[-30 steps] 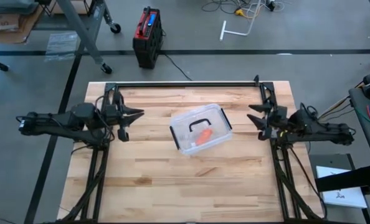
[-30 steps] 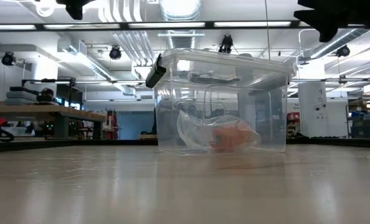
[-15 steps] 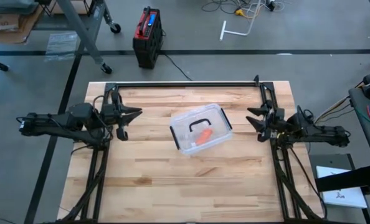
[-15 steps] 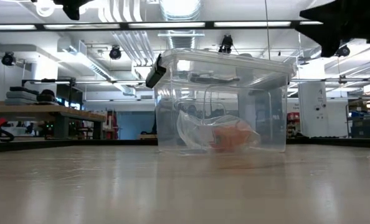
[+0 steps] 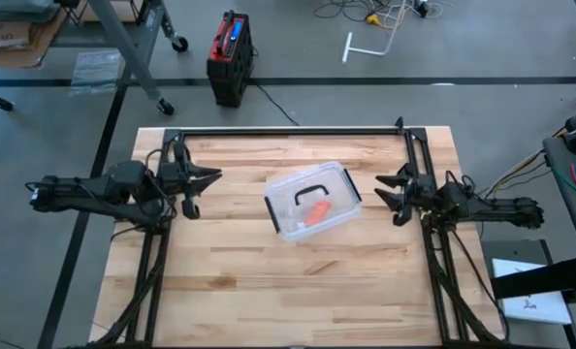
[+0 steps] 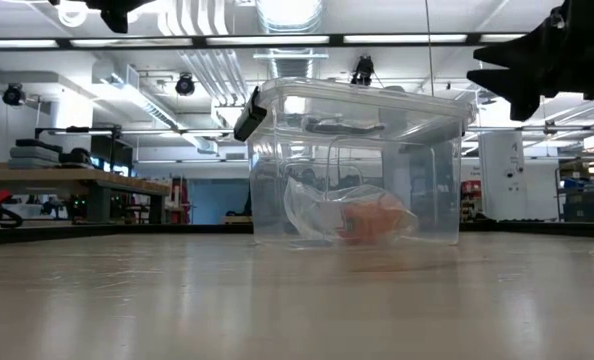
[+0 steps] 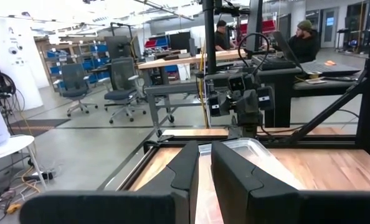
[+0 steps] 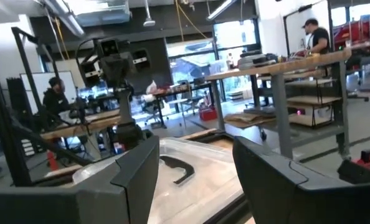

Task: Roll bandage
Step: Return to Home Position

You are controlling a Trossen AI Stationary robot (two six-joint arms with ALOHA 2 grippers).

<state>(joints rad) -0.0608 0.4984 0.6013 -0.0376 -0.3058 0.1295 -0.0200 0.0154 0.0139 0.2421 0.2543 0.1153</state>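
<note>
The orange bandage (image 5: 317, 210) lies inside a shut clear plastic box (image 5: 311, 202) at the table's middle. The box lid has a black handle (image 5: 312, 189). In the low view the bandage (image 6: 374, 222) rests on the box floor beside a crumpled clear wrapper (image 6: 317, 205). My left gripper (image 5: 213, 176) hovers left of the box and points level at it. Its fingers (image 7: 203, 149) are almost together with nothing between them. My right gripper (image 5: 383, 189) hovers right of the box, open (image 8: 194, 146) and empty, and faces the lid (image 8: 185, 168).
A black frame rail (image 5: 288, 132) runs along the table's far edge, and the arm mounts stand at both sides. Bare wood (image 5: 288, 291) stretches from the box to the near edge. People sit at desks in the room beyond (image 7: 303, 37).
My right gripper has come down and moved a little toward the box, rolling slightly. In the low view it has dropped from the top edge to about lid height. It has stayed open. The box and bandage have not moved.
</note>
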